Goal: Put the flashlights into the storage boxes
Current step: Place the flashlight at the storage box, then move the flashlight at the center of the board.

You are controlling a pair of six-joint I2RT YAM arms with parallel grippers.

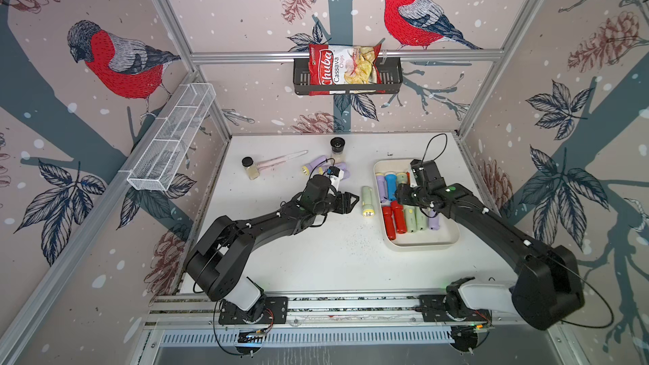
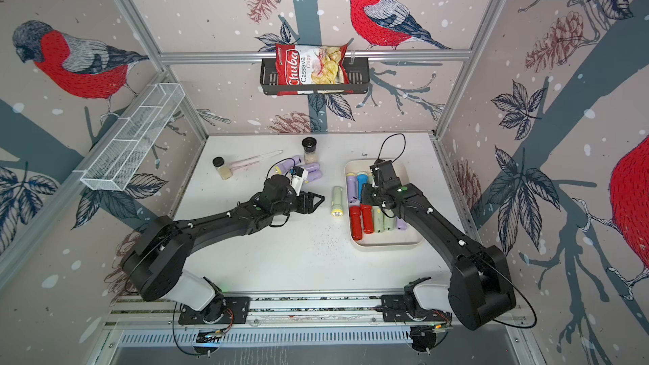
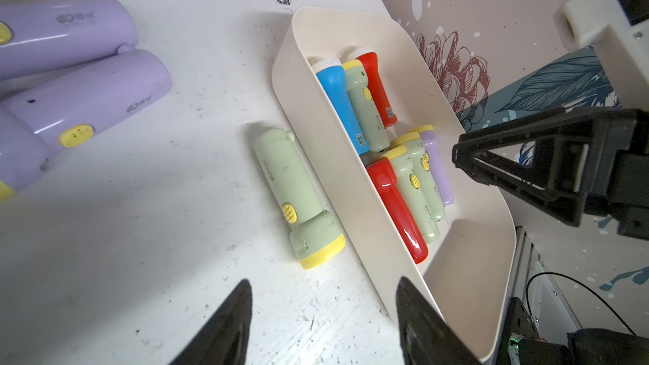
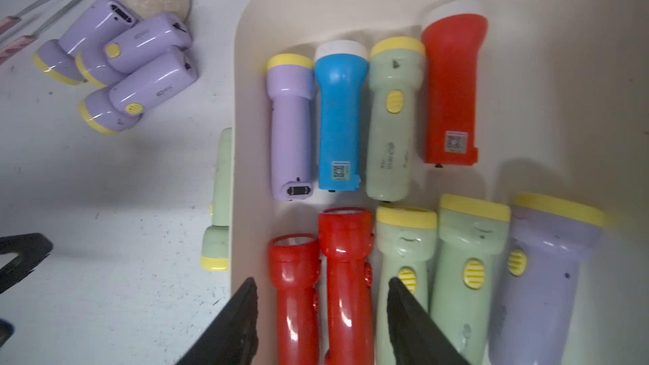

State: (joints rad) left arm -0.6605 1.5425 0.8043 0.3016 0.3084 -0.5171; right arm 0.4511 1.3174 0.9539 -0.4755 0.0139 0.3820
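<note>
Your left gripper [image 3: 323, 289] hangs spread and empty; the pale green flashlight [image 3: 295, 191] lies on the table [image 3: 158, 233] just ahead, beside the tray [image 3: 298, 107]. Your right gripper [image 4: 321, 289], jaws apart, holds nothing above 2 red flashlights [image 4: 346, 275] inside the tray.

White tabletop [image 1: 316, 258], scuffed. Carries: cream tray [image 1: 444, 237]; pale green flashlight [image 1: 367, 201] just beside tray; clustered lilac flashlights [image 1: 320, 163]; two black-lidded jars [image 1: 250, 167]; pink tweezers [image 1: 284, 159].
</note>
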